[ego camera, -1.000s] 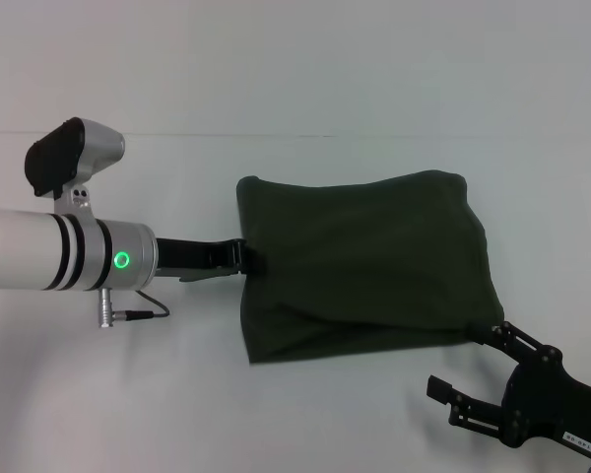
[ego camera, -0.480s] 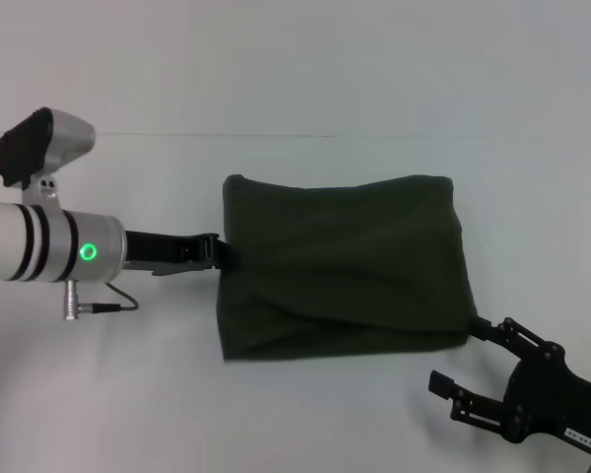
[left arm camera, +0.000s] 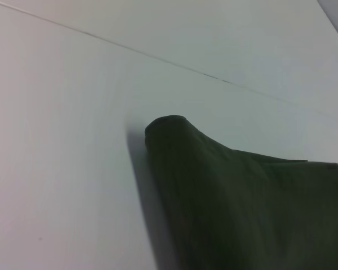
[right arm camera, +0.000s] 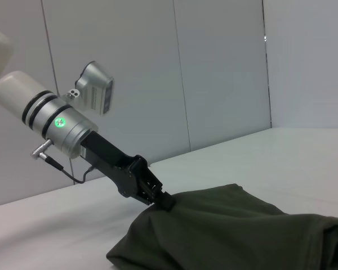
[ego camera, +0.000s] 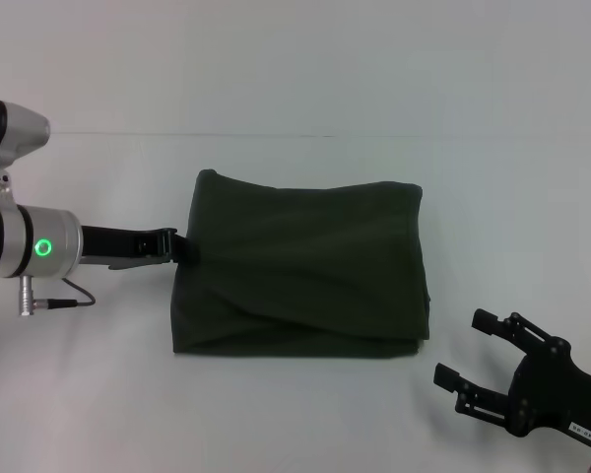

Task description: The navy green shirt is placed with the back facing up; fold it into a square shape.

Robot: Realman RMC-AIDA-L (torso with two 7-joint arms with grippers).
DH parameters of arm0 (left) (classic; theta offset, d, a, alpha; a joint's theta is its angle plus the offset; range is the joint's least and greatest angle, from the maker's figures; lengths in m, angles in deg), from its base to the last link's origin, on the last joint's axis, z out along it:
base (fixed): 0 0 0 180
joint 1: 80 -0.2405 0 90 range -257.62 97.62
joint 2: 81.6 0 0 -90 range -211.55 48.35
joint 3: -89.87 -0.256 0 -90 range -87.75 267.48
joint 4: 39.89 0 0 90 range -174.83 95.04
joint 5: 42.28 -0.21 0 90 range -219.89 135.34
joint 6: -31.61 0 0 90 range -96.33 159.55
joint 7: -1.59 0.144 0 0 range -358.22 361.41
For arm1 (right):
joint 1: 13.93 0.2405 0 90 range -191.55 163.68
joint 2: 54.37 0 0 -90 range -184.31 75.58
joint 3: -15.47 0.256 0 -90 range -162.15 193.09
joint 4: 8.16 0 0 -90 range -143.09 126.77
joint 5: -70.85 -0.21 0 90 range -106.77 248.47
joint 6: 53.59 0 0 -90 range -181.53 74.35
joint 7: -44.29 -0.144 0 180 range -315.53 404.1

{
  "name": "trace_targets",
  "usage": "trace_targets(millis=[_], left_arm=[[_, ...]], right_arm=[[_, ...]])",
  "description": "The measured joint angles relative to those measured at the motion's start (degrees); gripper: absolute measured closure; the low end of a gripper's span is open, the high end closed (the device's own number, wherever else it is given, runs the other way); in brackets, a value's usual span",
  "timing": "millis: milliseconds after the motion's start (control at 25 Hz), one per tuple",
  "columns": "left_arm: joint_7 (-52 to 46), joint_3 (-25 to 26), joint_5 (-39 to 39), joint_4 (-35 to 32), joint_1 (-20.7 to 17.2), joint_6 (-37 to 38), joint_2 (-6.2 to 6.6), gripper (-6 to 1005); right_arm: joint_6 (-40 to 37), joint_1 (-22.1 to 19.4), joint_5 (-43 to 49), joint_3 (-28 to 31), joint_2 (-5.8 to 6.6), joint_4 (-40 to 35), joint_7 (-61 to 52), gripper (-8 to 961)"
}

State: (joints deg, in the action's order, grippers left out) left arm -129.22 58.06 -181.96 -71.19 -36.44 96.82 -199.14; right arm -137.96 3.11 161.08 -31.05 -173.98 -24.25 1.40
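1. At the left gripper (ego camera: 182, 248), whose jaws are clamped on the cloth, the navy green shirt (ego camera: 300, 266) starts: its left edge is pinched there, about midway along that side.
2. From those jaws the shirt stretches away rightward across the white table (ego camera: 295, 414), so its long axis runs left to right, somewhat wider than deep.
3. Folded into a thick, roughly rectangular bundle, it shows plain dark olive cloth with no lettering; soft diagonal creases cross it, and layered edges show along the near side and the right corner.
4. Beside the left jaws, the far-left corner (left arm camera: 166, 126) bulges up in a rounded hump; in the right wrist view the fabric (right arm camera: 231, 230) rises to a peak to the right of where the left gripper (right arm camera: 164, 200) bites it.
5. Past the shirt's near-right corner, the right gripper (ego camera: 478, 347) hovers with its jaws spread apart and nothing between them, clear of the cloth.
6. Nothing lies between the right jaws and the shirt; a thin seam line (ego camera: 276, 135) crosses the table beyond the bundle.
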Motion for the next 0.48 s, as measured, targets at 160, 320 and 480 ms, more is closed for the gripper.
trace_targets(millis=[160,320,480], left_arm=[[0.21,0.0,0.0,-0.21,-0.26,0.01,0.02,915],[0.55,0.0,0.47,-0.94,-0.55,0.72,-0.25,915],[2.67,0.62,3.0,-3.86,-1.82,4.65,-0.98,896]], right_arm=[[0.0,0.16,0.0,0.43,-0.06,0.0,0.0,8],[0.0,0.26,0.01,0.72,-0.08,0.0,0.0,8],[-0.1,0.5,0.03,1.42,-0.09,0.01,0.0,8]])
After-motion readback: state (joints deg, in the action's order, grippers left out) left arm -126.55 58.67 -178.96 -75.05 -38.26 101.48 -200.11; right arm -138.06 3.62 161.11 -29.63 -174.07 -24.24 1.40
